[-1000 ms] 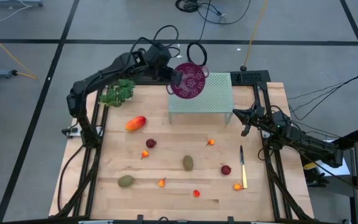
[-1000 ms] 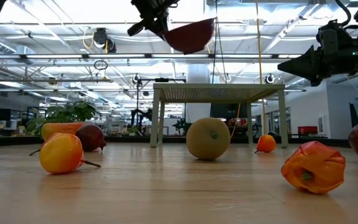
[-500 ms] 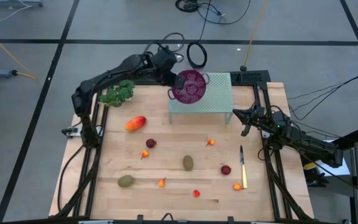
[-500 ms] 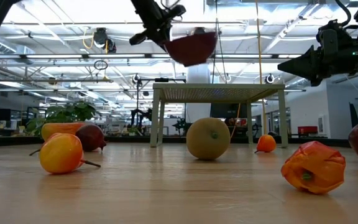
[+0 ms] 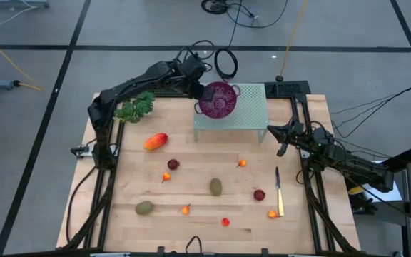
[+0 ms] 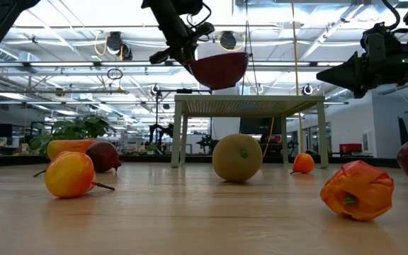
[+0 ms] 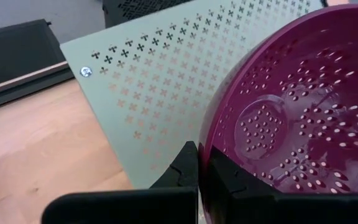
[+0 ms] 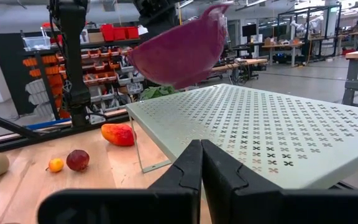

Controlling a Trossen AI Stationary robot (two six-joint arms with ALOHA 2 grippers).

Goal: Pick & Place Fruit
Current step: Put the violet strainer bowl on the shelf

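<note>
Orange-red oval fruit point(image 5: 155, 141), kiwi-like ovals point(image 5: 215, 187), small red balls point(image 5: 173, 164), scattered on table

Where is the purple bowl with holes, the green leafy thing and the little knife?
Purple perforated plastic bowl point(image 5: 217, 98): high view, on the inside of its bottom.
Leafy green sprig point(image 5: 136, 106): high view, on the middle of its leaves.
Slim yellow-handled knife point(image 5: 280, 202): high view, on its yellow handle.

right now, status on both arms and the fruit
Left end effector shut on purple colander, held above green perforated stand. Right end effector shut, empty, beside stand. Fruit all on table, untouched.
</note>
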